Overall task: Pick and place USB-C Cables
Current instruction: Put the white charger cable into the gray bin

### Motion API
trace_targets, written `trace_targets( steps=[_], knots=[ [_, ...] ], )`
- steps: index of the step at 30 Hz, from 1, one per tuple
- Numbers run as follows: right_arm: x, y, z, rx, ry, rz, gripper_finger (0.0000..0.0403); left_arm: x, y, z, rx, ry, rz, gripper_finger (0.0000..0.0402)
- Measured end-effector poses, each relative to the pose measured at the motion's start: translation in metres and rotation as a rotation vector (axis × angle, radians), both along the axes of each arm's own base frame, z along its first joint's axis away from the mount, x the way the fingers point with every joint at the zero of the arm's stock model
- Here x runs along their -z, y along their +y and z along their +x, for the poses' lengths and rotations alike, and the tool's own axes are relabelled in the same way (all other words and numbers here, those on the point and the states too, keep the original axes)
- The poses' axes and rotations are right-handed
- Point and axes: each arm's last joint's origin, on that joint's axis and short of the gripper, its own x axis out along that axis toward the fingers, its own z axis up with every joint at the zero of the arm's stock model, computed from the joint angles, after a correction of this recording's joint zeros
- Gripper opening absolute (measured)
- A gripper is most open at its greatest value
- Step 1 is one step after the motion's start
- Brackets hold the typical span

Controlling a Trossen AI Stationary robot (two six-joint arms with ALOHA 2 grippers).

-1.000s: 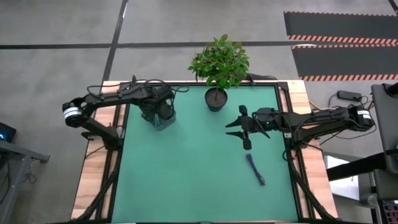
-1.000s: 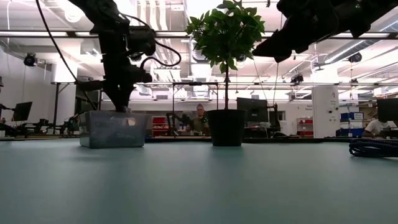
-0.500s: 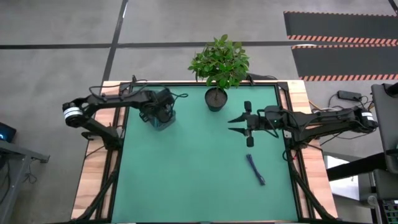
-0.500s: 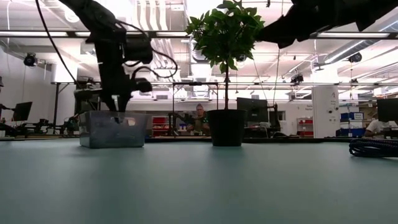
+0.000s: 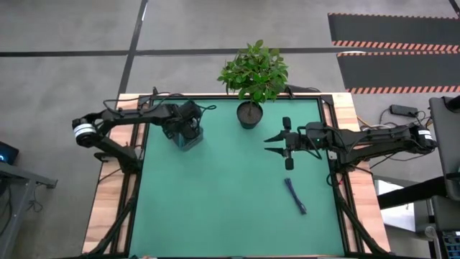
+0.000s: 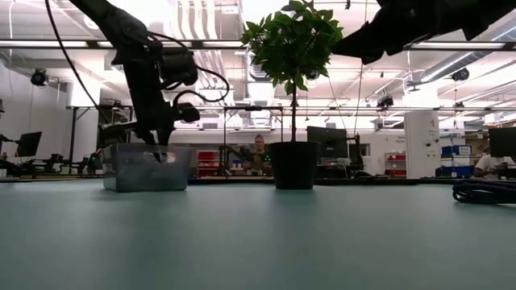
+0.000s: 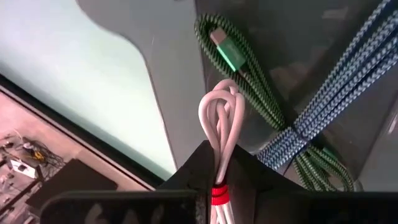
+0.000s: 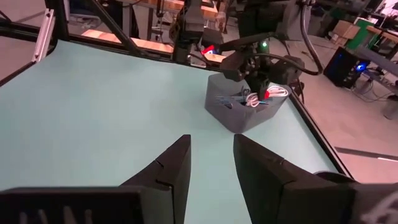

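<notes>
Left gripper [image 7: 221, 180] grips the white cable [image 7: 221, 124] over the basket [image 5: 190, 141] at desk's eleven o'clock; lower it fully before release. Right gripper [image 5: 277, 144] hangs empty, part-open; blue cable [image 5: 295, 196] lies at four o'clock.

My left arm reaches in from the table's left edge toward the far left part, its wrist tipped steeply down, and my left gripper [image 7: 219, 171] has its fingers pinched tight together. My right arm stretches in from the right edge, held high, my right gripper [image 5: 276, 144] with its fingers [image 8: 166, 167] parted.
</notes>
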Motion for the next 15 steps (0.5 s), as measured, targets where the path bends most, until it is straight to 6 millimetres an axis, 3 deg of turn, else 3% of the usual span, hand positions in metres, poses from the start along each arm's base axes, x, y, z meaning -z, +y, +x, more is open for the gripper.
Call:
trace_targets(
  steps=[15],
  knots=[
    [0.0004,0.0000,-0.0001,0.000,0.004,0.000,0.0113,0.0002,0.0015,-0.0006,-0.010,-0.003,0.002,0.0031]
  ],
)
